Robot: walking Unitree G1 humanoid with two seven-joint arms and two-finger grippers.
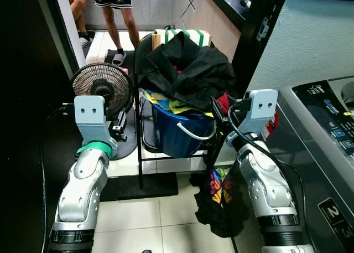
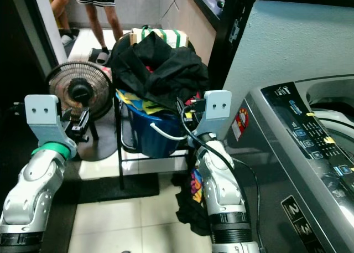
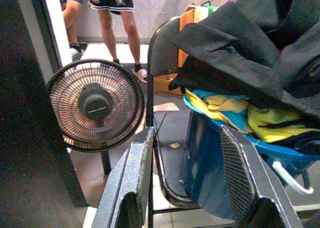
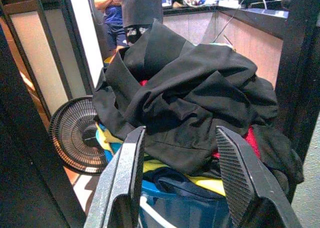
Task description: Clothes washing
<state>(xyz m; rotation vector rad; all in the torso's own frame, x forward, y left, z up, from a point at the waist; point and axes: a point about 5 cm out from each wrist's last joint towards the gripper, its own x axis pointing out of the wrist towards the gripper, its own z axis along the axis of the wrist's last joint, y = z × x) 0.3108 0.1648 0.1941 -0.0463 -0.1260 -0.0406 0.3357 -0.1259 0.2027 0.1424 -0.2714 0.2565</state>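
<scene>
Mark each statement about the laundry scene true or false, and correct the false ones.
1. A black garment tops the pile in the blue bucket. True.
2. The fan stands on the washer. False: it stands on the floor, on the robot's left of the bucket.
3. The right gripper is shut on the black garment. False: its fingers are open, pointed at the pile and holding nothing.
4. The left gripper is open. True.
5. A colourful garment hangs low by the right arm, below the bucket. True.
6. The bucket rests on the washer lid. False: it sits on a black chair beside the washer.
</scene>
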